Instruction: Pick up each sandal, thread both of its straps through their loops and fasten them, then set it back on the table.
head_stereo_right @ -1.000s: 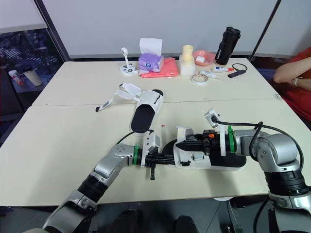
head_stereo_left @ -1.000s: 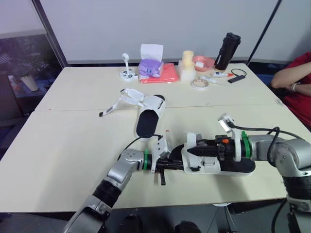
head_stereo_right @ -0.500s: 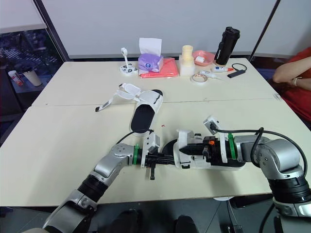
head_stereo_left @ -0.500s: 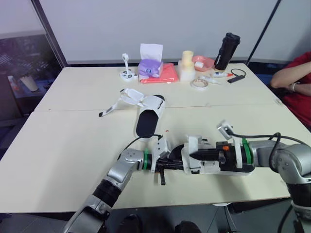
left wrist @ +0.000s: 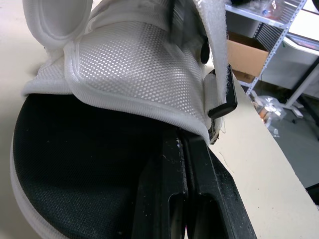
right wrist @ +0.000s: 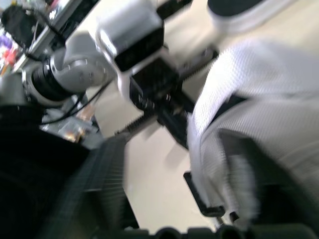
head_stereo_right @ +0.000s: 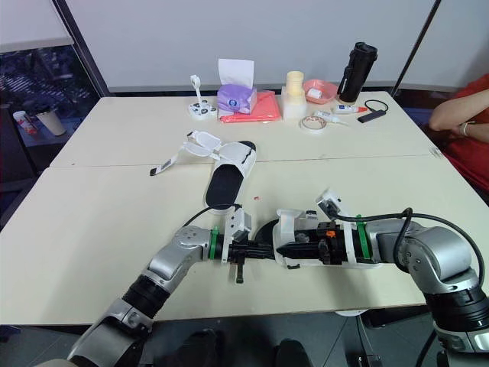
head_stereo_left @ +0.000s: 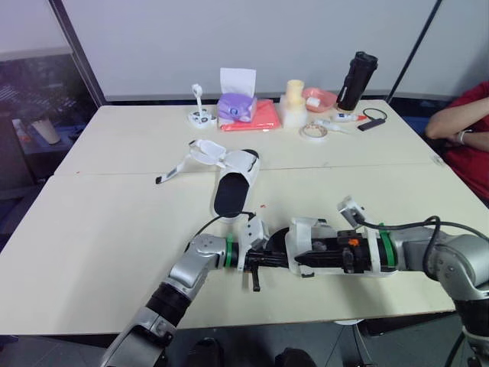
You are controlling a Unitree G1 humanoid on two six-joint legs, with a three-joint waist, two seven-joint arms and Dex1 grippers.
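Note:
The near sandal (head_stereo_left: 284, 236), black-soled with a white mesh strap (head_stereo_left: 306, 232), lies near the table's front edge between my two grippers. My left gripper (head_stereo_left: 280, 259) is shut, its fingers (left wrist: 183, 199) lying along the black insole (left wrist: 75, 159) with their tips under the mesh strap (left wrist: 134, 74). From the other side my right gripper (head_stereo_left: 302, 257) reaches over the sandal and stands open, its fingers (right wrist: 102, 189) spread either side of the strap (right wrist: 259, 99). A second sandal (head_stereo_left: 232, 183) lies mid-table with its straps (head_stereo_left: 200, 153) splayed open.
Along the table's far edge stand a purple tissue box (head_stereo_left: 235, 105), a red cloth (head_stereo_left: 263, 116), a tape roll (head_stereo_left: 313, 131), a pink bowl (head_stereo_left: 321, 98) and a black bottle (head_stereo_left: 357, 80). A person's arm (head_stereo_left: 458, 126) rests at the right edge.
My right gripper has opened a little wider and has sunk a little lower over the near sandal. The left gripper and the second sandal have stayed put.

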